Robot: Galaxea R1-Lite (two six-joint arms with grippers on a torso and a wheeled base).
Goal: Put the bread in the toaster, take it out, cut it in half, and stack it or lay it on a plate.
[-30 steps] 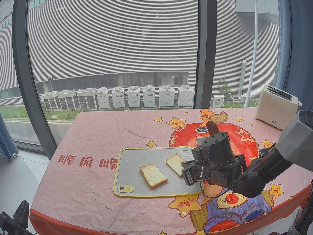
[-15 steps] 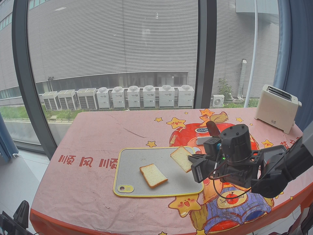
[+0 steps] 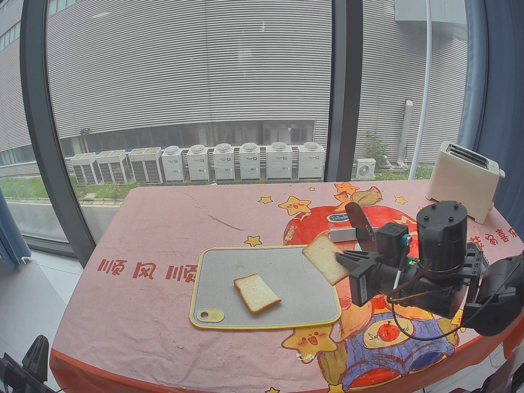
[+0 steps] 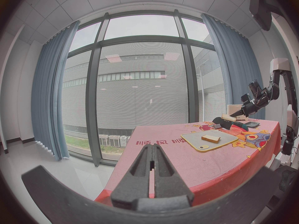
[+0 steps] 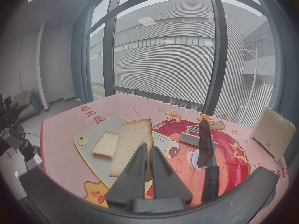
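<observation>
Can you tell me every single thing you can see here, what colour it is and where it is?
lifted bread slice: one, pale with a tan crust, in the air over the board's right edge
flat bread slice: one, same colours, lying on the board
cutting board: one, grey with a yellow rim, middle of the table
knife: one, black blade, leaning on the block
block: one, grey, just past the board's far right corner
toaster: one, cream, far right corner of the table
tablecloth: one, pink with cartoon pictures, covering the table
curtain: blue, beside the window
right gripper: black, shut on the lifted bread slice
left gripper: black, shut, empty, off the table's near left corner
</observation>
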